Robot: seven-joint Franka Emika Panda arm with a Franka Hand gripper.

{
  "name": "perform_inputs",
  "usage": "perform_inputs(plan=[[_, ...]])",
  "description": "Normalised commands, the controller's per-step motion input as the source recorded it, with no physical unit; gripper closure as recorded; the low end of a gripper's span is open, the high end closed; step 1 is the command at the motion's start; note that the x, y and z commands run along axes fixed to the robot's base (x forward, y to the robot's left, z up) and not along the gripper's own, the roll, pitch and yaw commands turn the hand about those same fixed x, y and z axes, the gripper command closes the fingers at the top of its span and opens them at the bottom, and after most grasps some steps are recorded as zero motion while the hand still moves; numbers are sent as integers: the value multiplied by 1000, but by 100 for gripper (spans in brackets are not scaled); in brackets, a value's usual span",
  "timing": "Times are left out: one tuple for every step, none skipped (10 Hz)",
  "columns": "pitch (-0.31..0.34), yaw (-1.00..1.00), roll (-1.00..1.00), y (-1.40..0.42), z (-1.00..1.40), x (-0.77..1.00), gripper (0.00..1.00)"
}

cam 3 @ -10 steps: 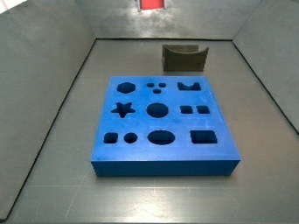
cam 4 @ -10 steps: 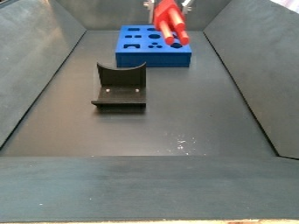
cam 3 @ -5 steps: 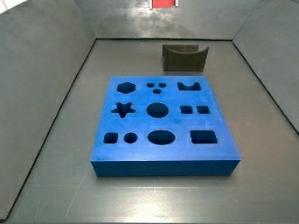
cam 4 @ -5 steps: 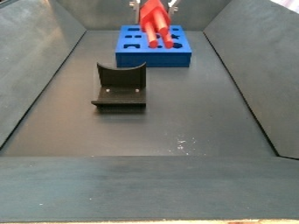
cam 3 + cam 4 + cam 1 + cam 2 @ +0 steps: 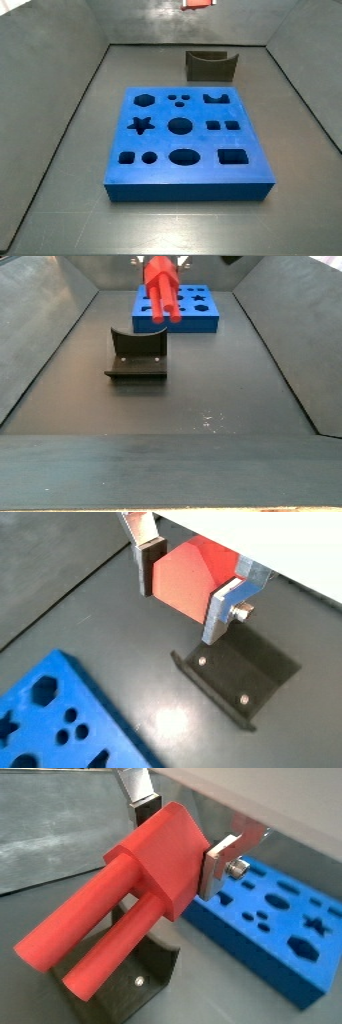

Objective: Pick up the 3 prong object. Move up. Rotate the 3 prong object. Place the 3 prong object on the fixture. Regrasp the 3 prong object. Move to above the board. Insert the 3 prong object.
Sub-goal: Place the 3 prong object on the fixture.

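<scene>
Gripper (image 5: 191,584) jaws are clamped on the 3 prong object (image 5: 134,898), with the two flat silver fingers (image 5: 225,607) pressed against opposite sides of its red block end. In both wrist views the piece fills the gap between the plates. One wrist view shows its long round prongs (image 5: 80,938) reaching out and away from the fingers, past the edge of the fixture (image 5: 140,973). The piece rests on nothing; it is carried in the air.

In a side view the red piece (image 5: 162,286) hangs at the top of the picture, prongs pointing down and slightly forward, above the floor between the fixture (image 5: 136,355) and the board (image 5: 178,311). It overlaps the near edge of the board in that picture, but touches neither thing. In the opposite side view only a small red patch (image 5: 198,4) shows at the top edge, beyond the fixture (image 5: 211,66); the gripper itself is hardly seen there.

The fixture stands on the dark floor (image 5: 201,396) apart from the board, its upright wall with the U-shaped notch empty. A wrist view shows its base plate (image 5: 238,677) with two screws, lying below the gripper.

The board (image 5: 185,142) lies flat beside the fixture. All its cutouts that can be seen, the star, circles, squares and ovals, hold nothing. Part of it (image 5: 60,722) shows in both wrist views (image 5: 274,928).
</scene>
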Motion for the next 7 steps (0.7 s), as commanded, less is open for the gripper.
perform_inputs(plan=[[114, -141, -1000, 60, -17, 694, 100], [111, -163, -981, 56, -18, 595, 100], [97, -157, -874, 55, -19, 547, 100], [70, -144, -654, 53, -20, 455, 100], [52, -133, -486, 52, -20, 386, 100], [40, -114, -273, 45, -18, 293, 100], [27, -104, -195, 34, -10, 216, 100]])
